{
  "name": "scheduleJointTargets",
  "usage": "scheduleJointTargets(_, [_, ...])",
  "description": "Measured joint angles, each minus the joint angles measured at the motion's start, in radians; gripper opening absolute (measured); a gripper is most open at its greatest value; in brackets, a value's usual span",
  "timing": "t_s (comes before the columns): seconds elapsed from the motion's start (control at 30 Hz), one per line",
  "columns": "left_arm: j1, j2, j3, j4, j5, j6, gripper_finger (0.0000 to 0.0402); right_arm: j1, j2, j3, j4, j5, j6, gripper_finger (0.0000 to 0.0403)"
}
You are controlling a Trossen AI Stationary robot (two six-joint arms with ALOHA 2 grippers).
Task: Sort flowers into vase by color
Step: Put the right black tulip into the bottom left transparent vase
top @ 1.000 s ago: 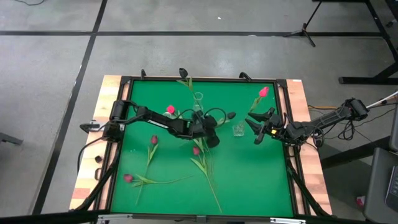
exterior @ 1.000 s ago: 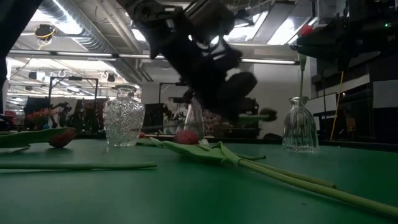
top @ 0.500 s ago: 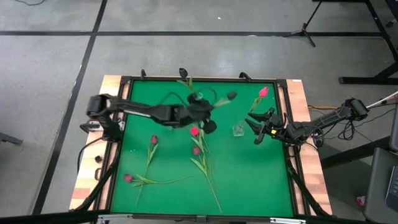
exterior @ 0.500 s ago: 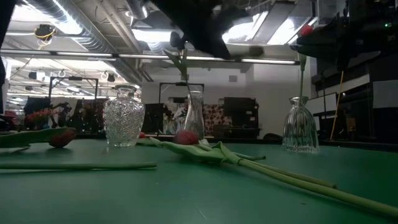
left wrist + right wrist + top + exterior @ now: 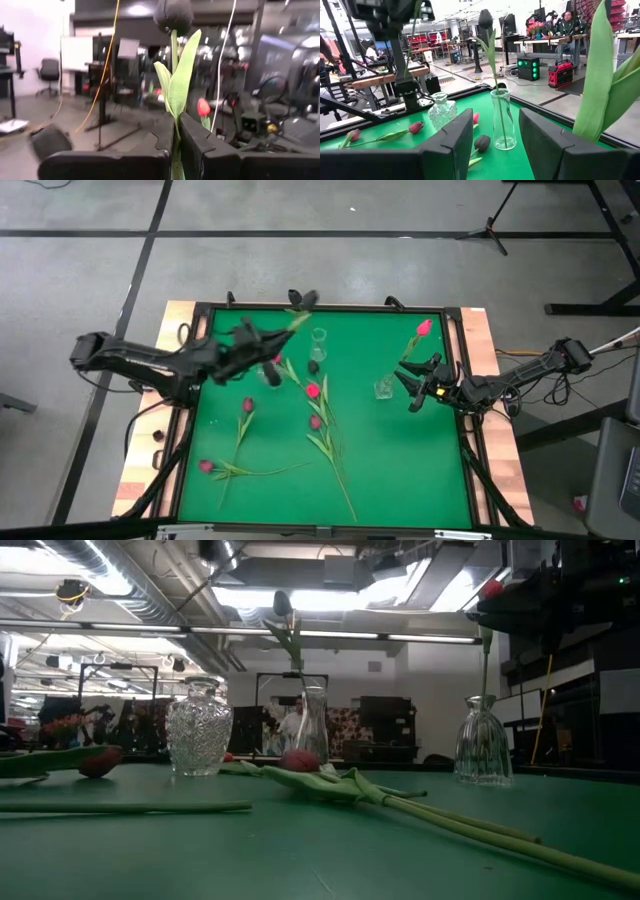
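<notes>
Gripping a near-black tulip (image 5: 173, 15) by its green stem, the left end effector (image 5: 262, 343) hangs above the green table (image 5: 400, 460), just beside the cut-glass vase (image 5: 268, 372), its fingers (image 5: 197, 145) pinched tight on the stem so the dark head stands up past them. Next to that vase stands a slim clear vase (image 5: 318, 338) with one dark tulip (image 5: 485, 19) already in it, and another dark head (image 5: 314, 366) lies on the mat at its foot. Beyond the slim vase a bell-shaped vase (image 5: 384, 388) holds a pink-red tulip (image 5: 423, 328). The right end effector (image 5: 412, 385) waits beside it, fingers half apart and empty. Other flowers (image 5: 318, 408) lie loose on the table on the near side of the cut-glass vase, with two more (image 5: 226, 468) farther out.
</notes>
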Motion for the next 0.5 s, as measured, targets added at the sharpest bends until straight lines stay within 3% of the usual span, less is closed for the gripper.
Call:
scheduleJointTargets(0.27, [-0.042,-0.062,-0.348,0.579,0.009,0.116,0.0012,0.0,0.0,0.0,0.009,0.0,0.002,0.0159])
scheduleJointTargets(0.5, [-0.042,-0.051,-0.423,0.813,0.093,0.218,0.0012,0.0,0.0,0.0,0.03,0.001,0.007,0.0159])
